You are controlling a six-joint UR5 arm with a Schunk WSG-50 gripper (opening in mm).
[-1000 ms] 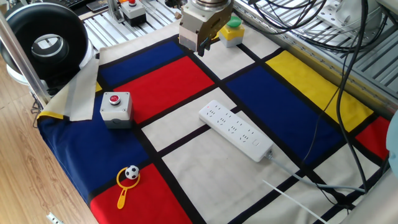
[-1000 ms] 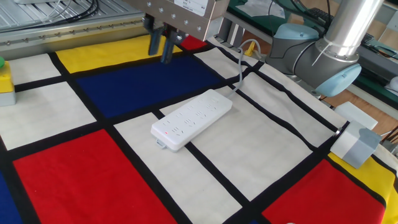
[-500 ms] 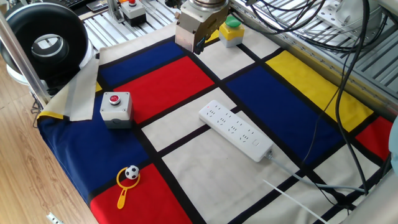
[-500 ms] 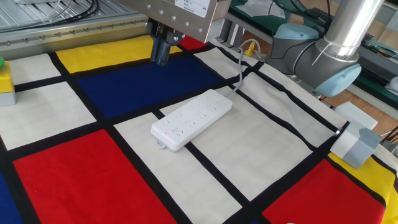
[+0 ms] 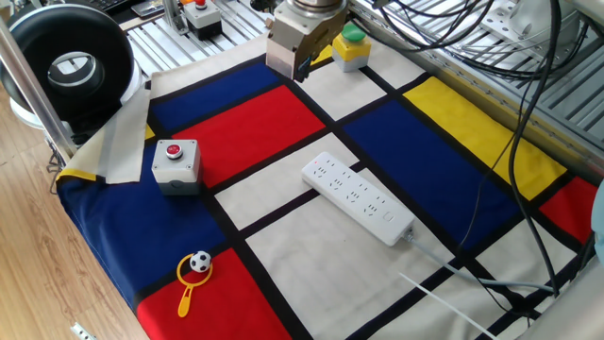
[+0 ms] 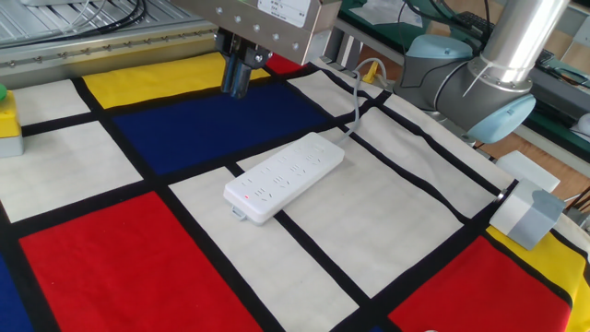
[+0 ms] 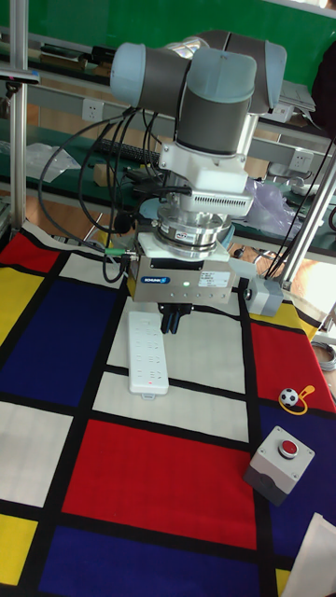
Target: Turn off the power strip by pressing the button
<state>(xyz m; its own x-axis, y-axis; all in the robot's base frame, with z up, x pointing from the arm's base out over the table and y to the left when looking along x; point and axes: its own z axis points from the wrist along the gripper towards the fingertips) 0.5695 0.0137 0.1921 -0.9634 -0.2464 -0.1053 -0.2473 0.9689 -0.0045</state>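
Observation:
The white power strip [image 5: 359,198] [image 6: 284,175] [image 7: 147,359] lies flat on a white patch of the checkered cloth, its cable [image 5: 472,274] trailing toward the robot base. A faint small oval near the cable end looks like the button [image 5: 389,219]. My gripper [image 5: 300,72] [image 6: 237,88] [image 7: 170,326] hangs well above the cloth, over the end of the strip farthest from its cable. Its dark fingers are pressed together with nothing between them.
A red button on a grey box [image 5: 176,161] [image 7: 280,459] stands left of the strip. A green button on a yellow box [image 5: 351,47] sits at the cloth's far edge. A soccer-ball toy [image 5: 196,264] lies near the front. Black cables [image 5: 528,113] hang at the right.
The fingers, spread apart one second ago, have come together. The gripper has shifted slightly and has held still for the last half second.

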